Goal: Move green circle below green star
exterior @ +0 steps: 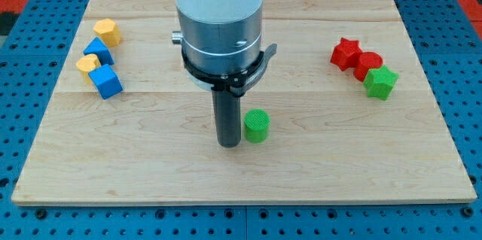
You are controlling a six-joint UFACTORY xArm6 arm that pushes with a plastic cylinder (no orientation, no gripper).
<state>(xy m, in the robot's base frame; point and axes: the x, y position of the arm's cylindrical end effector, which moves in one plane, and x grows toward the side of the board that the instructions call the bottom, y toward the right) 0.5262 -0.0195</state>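
The green circle (257,126) sits below the middle of the wooden board (135,165). My tip (228,144) rests on the board just left of it and slightly lower, close to its side. The green star (381,82) lies at the view's right, well to the right of the circle and higher up. The arm's wide grey body hangs over the board's upper middle and hides what is behind it.
A red star (346,53) and a red block (367,65) touch the green star's upper left. At the view's left are two yellow blocks (107,31) (87,64) and two blue blocks (98,50) (105,81).
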